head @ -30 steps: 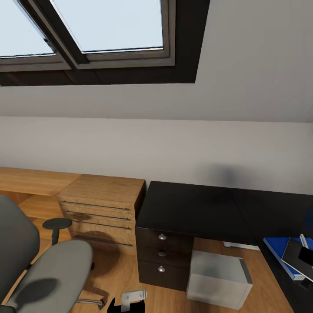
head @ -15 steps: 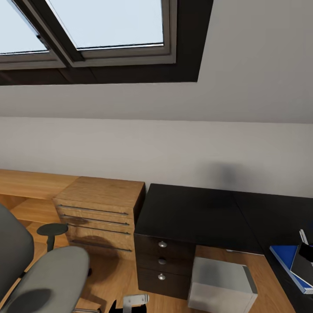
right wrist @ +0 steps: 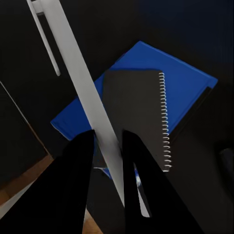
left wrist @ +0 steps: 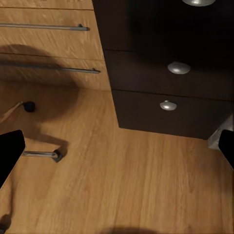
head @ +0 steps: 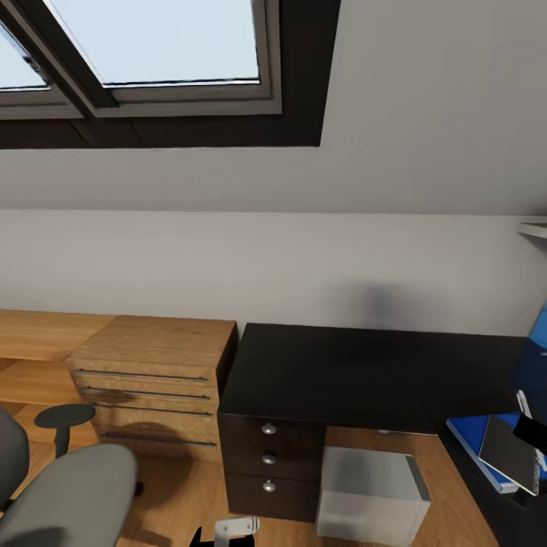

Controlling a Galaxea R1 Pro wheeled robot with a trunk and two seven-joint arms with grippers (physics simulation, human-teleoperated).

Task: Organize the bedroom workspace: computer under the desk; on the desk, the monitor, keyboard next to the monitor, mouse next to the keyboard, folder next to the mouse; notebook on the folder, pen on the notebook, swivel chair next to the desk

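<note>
I'm looking at a sloped white wall [head: 425,114] with a dark-framed skylight [head: 152,45] showing pale sky. Below it, a light wooden drawer unit [head: 148,380] stands against the wall, on a warm wood floor [head: 190,486].

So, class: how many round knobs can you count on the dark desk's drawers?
3, stacked in one column on the desk's drawer unit: top knob, middle knob, bottom knob. None seems hidden.

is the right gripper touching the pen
Touching. In the right wrist view the right gripper has both fingers closed against the sides of the white pen, which runs up between them, above the notebook lying on the blue folder.
</note>
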